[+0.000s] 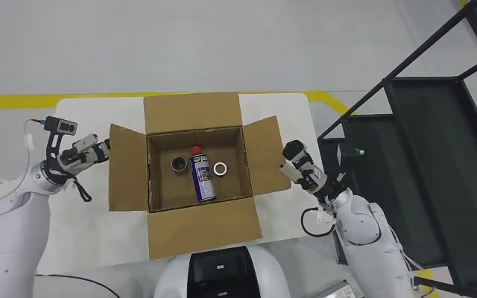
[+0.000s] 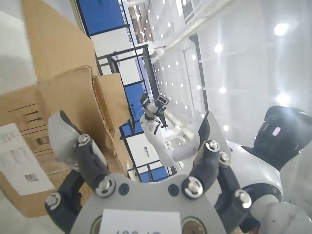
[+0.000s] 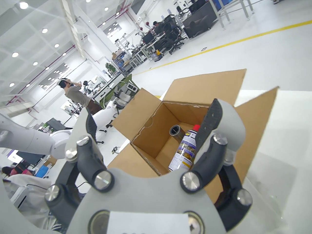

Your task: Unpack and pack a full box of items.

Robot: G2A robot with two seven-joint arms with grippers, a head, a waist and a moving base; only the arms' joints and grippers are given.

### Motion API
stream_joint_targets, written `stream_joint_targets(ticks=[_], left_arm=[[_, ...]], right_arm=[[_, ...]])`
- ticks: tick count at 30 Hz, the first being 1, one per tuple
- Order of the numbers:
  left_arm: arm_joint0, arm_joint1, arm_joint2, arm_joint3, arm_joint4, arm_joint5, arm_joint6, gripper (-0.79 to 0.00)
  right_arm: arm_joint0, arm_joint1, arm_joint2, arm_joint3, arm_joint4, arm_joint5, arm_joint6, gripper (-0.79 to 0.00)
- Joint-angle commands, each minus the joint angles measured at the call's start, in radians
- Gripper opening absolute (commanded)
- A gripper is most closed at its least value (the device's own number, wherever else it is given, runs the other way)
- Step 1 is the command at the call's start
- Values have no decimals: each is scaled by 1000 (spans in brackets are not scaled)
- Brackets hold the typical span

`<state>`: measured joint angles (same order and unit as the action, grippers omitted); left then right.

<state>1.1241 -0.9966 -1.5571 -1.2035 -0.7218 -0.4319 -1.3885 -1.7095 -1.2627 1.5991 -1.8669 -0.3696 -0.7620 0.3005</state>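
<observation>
So the open brown cardboard box [image 1: 194, 112] sits in the middle of the white table [image 1: 82, 231] with all four flaps folded out. Inside on the floor of the box there's a blue-and-white spray can with a red cap [image 1: 203, 175] lying on its side, cap toward the box's far wall. A short dark metal cylinder [image 1: 179, 164] with an open end sits just beside the can on one side. A small white ring-shaped roll [image 1: 221, 169] sits just beside it on the other.

The left gripper [image 1: 95, 151] hangs next to the box's left flap, fingers spread apart and holding nothing. The right gripper [image 1: 292, 160] is just beside the box's right flap, also spread wide with nothing in it.

View differences: the right wrist view looks down into the box and catches the can and the dark cylinder, but one of its own fingers [image 3: 219, 120] hides the spot past the can. The left wrist view gets the box's outer wall instead, with a white paper label [image 2: 22, 157] stuck on it, and that wall hides the contents.
</observation>
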Motion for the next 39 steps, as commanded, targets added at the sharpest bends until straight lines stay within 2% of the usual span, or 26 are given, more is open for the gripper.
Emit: stream_joint_targets(ticks=[1, 6, 14, 28, 33, 39], left_arm=[[-12, -2, 23, -27, 17, -1, 1, 0], [-36, -10, 81, -38, 20, -8, 9, 0], [-62, -21, 164, 6, 73, -13, 19, 0], [-106, -40, 268, 20, 120, -5, 29, 0], [-117, -41, 292, 0, 202, -18, 59, 0], [-110, -35, 308, -52, 398, -25, 149, 0]], right_arm=[[-6, -1, -8, 2, -6, -2, -19, 0], [-19, 2, 11, 20, -42, -3, -58, 0], [-53, 4, 10, -3, -81, 13, -104, 0], [-49, 10, -11, 4, -102, 30, -110, 0], [-34, 13, -24, 6, -105, 50, -91, 0], [-11, 16, -50, 18, -100, 66, -68, 0]])
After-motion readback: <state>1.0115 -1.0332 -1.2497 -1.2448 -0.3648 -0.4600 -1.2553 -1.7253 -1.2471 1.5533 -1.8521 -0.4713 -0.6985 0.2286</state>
